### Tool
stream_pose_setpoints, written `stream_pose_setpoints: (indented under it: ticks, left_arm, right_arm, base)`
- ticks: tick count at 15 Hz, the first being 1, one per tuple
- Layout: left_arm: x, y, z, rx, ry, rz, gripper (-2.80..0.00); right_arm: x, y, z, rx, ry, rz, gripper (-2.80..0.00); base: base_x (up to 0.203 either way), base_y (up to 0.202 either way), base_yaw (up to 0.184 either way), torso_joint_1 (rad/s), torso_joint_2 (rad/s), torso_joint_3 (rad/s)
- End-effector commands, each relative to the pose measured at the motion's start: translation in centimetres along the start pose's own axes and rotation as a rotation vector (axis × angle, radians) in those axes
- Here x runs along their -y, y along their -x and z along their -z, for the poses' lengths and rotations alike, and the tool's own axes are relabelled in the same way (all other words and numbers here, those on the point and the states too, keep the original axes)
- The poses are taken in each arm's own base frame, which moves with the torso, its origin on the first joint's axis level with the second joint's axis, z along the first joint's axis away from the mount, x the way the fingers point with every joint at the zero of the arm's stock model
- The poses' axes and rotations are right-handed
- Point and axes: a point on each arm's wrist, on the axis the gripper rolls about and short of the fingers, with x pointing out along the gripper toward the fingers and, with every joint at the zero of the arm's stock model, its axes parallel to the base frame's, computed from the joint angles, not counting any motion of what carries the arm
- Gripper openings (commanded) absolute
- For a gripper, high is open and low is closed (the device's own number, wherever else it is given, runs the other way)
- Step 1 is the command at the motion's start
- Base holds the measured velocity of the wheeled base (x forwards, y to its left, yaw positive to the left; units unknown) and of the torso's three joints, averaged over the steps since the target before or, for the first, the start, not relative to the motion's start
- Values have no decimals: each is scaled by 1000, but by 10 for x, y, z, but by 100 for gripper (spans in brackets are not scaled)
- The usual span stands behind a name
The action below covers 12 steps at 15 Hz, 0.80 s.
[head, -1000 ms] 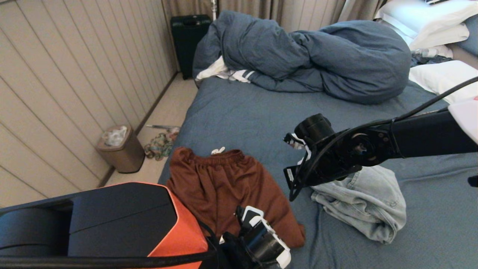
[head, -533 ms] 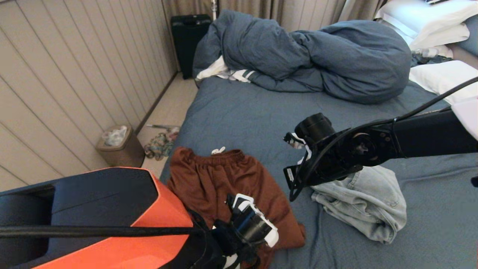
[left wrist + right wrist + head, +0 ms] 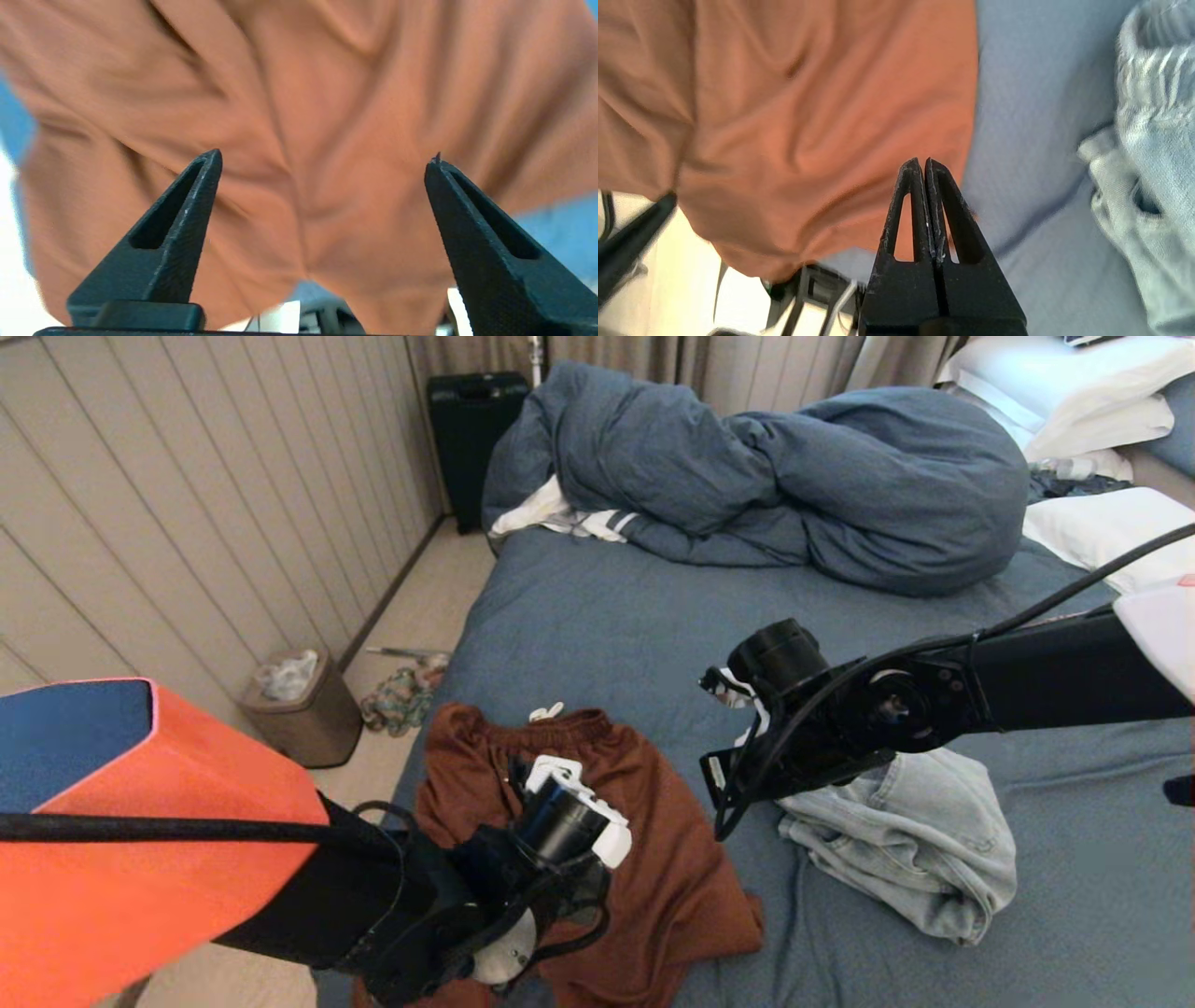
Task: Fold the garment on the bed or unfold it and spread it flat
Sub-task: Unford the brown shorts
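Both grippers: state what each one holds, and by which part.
Nothing is held. The left gripper is open above the rust-brown shorts, with no cloth between its fingers. The right gripper is shut on nothing, above the bed.

1 rust shorts, 1 jeans, 1 duvet, 1 bin, 1 suitcase.

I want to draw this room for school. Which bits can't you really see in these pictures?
- Near hem of the brown shorts: head view, covered by the left arm and its open left gripper.
- Part of the jeans: head view, behind the right arm; right gripper is shut.
- White cloth under the duvet: mostly buried.
- Bin contents: too small.
- Pillows: cut off by the edge.
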Motion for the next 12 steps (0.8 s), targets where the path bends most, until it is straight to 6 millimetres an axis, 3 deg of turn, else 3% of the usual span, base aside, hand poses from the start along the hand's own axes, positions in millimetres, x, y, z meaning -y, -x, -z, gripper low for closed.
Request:
stream_pose_setpoints:
  ticks: [1, 4, 7, 12]
  left_arm:
    - [-20, -7, -16, 23, 58, -47, 0]
    - [-39, -24, -17, -20, 95, -47, 0]
    - [-33, -43, -13, -44, 75, -46, 0]
    - [-13, -87, -19, -37, -34, -40, 0]
  right_arm:
    - [-8, -13, -1, -8, 13, -10, -280]
    - [-21, -38, 11, -62, 50, 41, -280]
    - [-12, -40, 34, -138, 52, 81, -280]
    - [-19, -61, 45, -194, 77, 86, -280]
  base:
    - [0, 0, 0, 0, 0, 0]
    - [0, 0, 0, 0, 0, 0]
    - [0, 0, 0, 0, 0, 0]
    - [0, 0, 0, 0, 0, 0]
